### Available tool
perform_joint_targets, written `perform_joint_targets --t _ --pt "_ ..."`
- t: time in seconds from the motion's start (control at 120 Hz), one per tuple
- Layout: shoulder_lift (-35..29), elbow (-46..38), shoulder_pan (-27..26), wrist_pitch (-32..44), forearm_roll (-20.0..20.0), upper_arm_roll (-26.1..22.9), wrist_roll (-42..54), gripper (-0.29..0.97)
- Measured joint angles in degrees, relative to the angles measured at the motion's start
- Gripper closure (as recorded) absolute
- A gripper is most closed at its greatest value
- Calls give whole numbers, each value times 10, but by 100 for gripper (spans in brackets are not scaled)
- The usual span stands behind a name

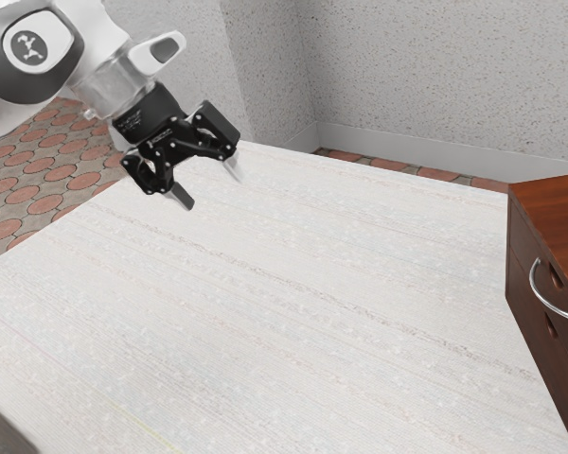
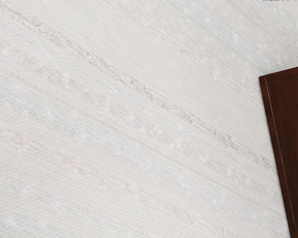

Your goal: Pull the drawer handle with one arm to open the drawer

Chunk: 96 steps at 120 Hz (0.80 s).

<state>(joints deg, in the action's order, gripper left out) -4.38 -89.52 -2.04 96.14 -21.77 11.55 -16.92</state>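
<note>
Here's the arm (image 1: 47, 57) coming in from the exterior view's upper left, and the hand (image 1: 211, 186) hangs above the pale tabletop (image 1: 293, 312), tilted down toward the right. Its two black fingers (image 1: 181, 195) are spread wide with nothing between them. Over at the exterior view's far right edge sits the dark wooden cabinet (image 1: 549, 203), resting on the tabletop, well apart from the hand. The curved silver drawer handle (image 1: 547, 289) runs across the drawer (image 1: 525, 284) front, facing the hand's side. From the wrist view, a corner of that cabinet (image 2: 290, 144) pokes in beyond bare tabletop (image 2: 129, 124). Brick-patterned floor (image 1: 28, 189) and a speckled wall (image 1: 435, 66) lie behind.
</note>
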Motion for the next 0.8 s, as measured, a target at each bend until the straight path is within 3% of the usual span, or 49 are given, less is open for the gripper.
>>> perform_joint_targets --t 0.383,0.533,0.8 --pt "32 -65 -7 154 -31 -66 -107 12" --pt "49 -64 -30 192 -42 -70 -143 7" --pt "87 -66 -22 300 -48 -114 -198 7"
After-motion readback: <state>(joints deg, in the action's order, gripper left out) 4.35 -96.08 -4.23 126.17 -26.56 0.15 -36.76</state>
